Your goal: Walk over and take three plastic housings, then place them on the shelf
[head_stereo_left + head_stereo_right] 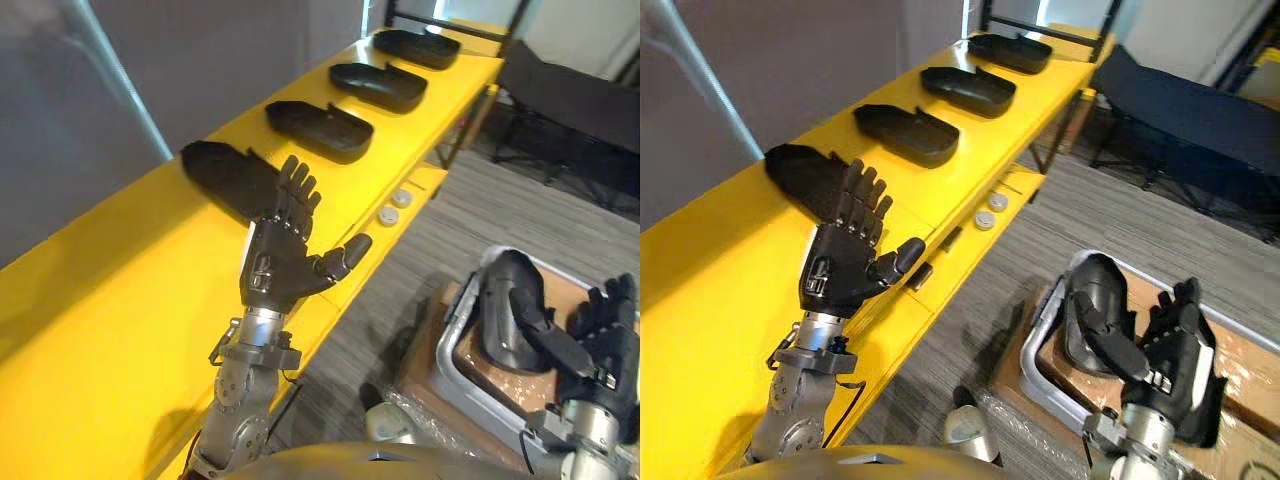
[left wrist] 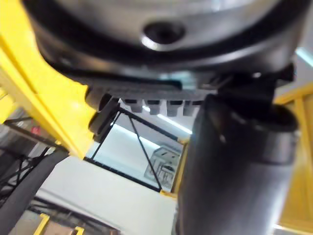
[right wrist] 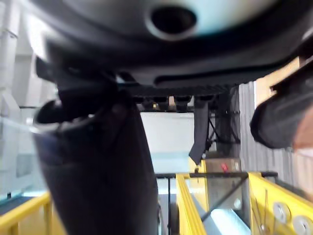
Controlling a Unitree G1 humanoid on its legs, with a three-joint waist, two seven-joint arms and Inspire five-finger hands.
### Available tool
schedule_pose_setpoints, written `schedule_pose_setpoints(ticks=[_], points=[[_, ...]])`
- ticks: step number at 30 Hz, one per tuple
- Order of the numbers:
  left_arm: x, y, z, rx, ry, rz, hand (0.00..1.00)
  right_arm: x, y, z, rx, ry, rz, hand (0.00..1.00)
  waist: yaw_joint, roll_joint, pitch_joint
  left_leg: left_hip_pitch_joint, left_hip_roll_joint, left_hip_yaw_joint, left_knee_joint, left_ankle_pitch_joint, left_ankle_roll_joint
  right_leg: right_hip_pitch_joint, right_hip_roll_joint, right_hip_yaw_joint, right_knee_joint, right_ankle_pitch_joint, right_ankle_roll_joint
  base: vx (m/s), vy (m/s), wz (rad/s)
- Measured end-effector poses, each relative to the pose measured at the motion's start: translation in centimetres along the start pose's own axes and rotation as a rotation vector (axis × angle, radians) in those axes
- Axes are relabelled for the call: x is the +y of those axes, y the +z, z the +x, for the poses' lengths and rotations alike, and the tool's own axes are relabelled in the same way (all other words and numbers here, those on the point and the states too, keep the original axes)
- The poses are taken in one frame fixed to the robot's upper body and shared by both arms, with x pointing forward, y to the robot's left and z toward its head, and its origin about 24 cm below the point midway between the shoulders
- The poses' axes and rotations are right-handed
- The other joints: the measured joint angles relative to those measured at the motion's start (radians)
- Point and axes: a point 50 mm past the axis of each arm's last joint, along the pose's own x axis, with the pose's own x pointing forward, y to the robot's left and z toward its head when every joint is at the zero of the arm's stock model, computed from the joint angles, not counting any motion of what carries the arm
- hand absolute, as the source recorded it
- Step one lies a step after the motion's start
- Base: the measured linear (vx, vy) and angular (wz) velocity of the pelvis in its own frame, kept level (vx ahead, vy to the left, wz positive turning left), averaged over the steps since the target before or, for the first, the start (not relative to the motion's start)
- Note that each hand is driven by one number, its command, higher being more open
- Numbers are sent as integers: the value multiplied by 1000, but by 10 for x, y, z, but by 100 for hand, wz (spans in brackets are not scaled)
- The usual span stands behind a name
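We see four housings (image 1: 318, 128) in a row on the shelf (image 1: 120, 300), running from ten toward one o'clock. At four o'clock, a tray (image 1: 452, 368) on a carton (image 1: 1250, 375) holds another housing (image 1: 505, 320).

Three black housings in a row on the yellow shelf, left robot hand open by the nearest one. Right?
Wrong count: four housings lie in a row on the yellow shelf, not three; the left eye view shows all four. The left robot hand is open by the nearest housing, as you said.

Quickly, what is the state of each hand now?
Left hand: open, fingers straight at the nearest housing on the yellow shelf.
Right hand: open, thumb beside a housing in the tray.
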Motion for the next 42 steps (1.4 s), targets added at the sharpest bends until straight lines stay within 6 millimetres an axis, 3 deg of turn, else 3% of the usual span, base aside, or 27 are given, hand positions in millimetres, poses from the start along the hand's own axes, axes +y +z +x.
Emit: schedule_pose_setpoints(ticks=[5,7,10,11,12,13,14,15,17,20,22,23,24,25,26,27,28,30,31,33,35,37,38,39,40,41,42], points=[[-2,1,7,-16,8,-1,100,3,1,-2,-13,41,5,100,-6,19,0,-37,38,10,117,-49,-1,-17,22,8,4,4,-8,9,-1,-19],[1,4,12,-38,29,5,100,13,3,4,-48,84,35,100,8,28,5,-88,43,-146,221,-59,16,-19,28,11,18,0,-30,-24,4,-12],[8,9,15,-63,65,28,100,32,12,21,-135,180,75,100,64,44,23,-143,6,-404,343,-73,47,-56,49,50,73,-43,-72,-96,63,-47],[13,13,14,-78,95,39,100,43,17,30,-176,249,89,100,93,58,31,-144,-20,-485,346,-82,75,-65,50,73,62,-50,-84,-200,163,-96],[16,17,12,-96,125,37,100,52,24,38,-213,312,100,100,111,93,28,-148,-17,-523,305,-123,147,-83,65,74,67,-55,-92,-153,145,-95],[16,21,11,-117,142,29,100,57,30,42,-243,349,107,100,129,139,23,-145,9,-542,260,-192,185,-139,98,49,138,-77,-124,-169,130,-94],[20,31,9,-160,151,48,100,72,35,46,-273,404,140,100,147,112,49,-135,-6,-520,254,-218,106,-239,97,-14,397,-119,-120,-109,10,-64],[23,33,7,-164,167,47,100,75,38,46,-280,423,143,100,155,78,78,-126,-41,-524,264,-218,104,-242,57,-54,428,-183,-74,-118,-19,-28],[23,26,-1,-123,178,-16,100,74,35,46,-239,413,160,100,150,95,80,-149,-45,-554,278,-209,88,-239,58,-71,409,-172,-86,-42,7,25],[19,23,-5,-107,129,-58,100,75,23,39,-147,355,231,100,157,100,83,-153,-40,-585,302,-205,30,-232,63,-73,401,-144,-72,17,62,-4],[15,29,-6,-130,89,-91,100,80,15,28,-95,348,264,100,158,97,85,-141,-31,-575,310,-215,14,-205,78,-56,347,-102,-65,-22,132,-46],[12,33,-6,-145,69,-100,100,82,12,22,-73,346,284,100,160,84,91,-139,-31,-555,315,-217,18,-197,77,-45,321,-81,-63,-99,126,-60],[8,37,-5,-162,44,-104,100,86,10,15,-59,353,314,100,166,65,101,-138,-31,-524,323,-219,23,-187,74,-50,278,-40,-61,-168,149,-83],[7,40,-5,-169,33,-91,100,89,9,11,-53,377,346,100,178,56,105,-142,-24,-489,322,-209,40,-180,76,-62,200,47,-65,-176,104,-85],[8,40,-4,-168,39,-89,100,92,10,10,-56,396,361,100,184,61,104,-145,-2,-464,311,-199,48,-166,75,-66,143,90,-66,-160,76,-75],[9,40,-4,-163,42,-82,100,95,11,10,-65,413,372,100,186,64,106,-147,5,-447,305,-188,50,-162,73,-85,137,96,-73,-162,98,-60],[13,39,-3,-141,56,-70,100,107,16,10,-94,466,401,100,186,57,104,-146,15,-421,295,-166,56,-198,55,-165,347,-29,-141,-116,79,-44],[16,37,-3,-112,67,-60,100,120,21,12,-122,510,417,100,189,60,105,-145,30,-412,296,-154,55,-210,8,-220,549,-113,-181,-133,30,-37],[20,37,-3,-96,81,-48,100,135,26,13,-146,548,414,100,205,62,104,-146,58,-396,298,-145,43,-201,-46,-248,682,-149,-200,-162,-45,-42],[23,37,-4,-84,94,-37,100,149,25,14,-144,575,406,100,232,66,101,-151,103,-377,295,-129,15,-158,-113,-278,694,-156,-199,-142,-166,-48],[27,36,-4,-70,103,-52,100,158,20,14,-128,575,377,100,255,39,82,-168,143,-357,294,-110,-19,-117,-183,-295,626,-154,-199,-124,-341,-57],[28,34,-5,-52,109,-66,100,158,13,14,-102,553,347,100,268,13,67,-185,188,-343,291,-84,-67,-84,-218,-311,522,-134,-181,-95,-453,-56],[30,32,-5,-34,109,-63,100,157,9,13,-81,538,339,100,265,-9,54,-195,204,-340,278,-62,-108,-56,-218,-312,426,-50,-145,-81,-545,-44],[29,26,-4,-6,106,-75,100,150,5,12,-59,508,320,100,261,-17,42,-195,236,-343,247,-29,-151,-39,-191,-321,385,-135,-21,-73,-563,-42],[29,22,-4,11,109,-85,100,146,3,13,-52,493,305,100,257,-6,41,-191,252,-345,221,-8,-160,-40,-176,-335,372,-164,16,-61,-561,-34],[26,13,-6,37,127,-128,100,136,0,17,-42,467,285,100,234,23,46,-174,278,-351,154,42,-159,-44,-146,-368,364,-210,24,-45,-509,-25],[18,3,-5,71,145,-181,100,124,-3,23,-29,445,272,100,205,59,49,-158,304,-354,100,98,-135,-48,-110,-382,364,-225,9,-55,-536,-13]])
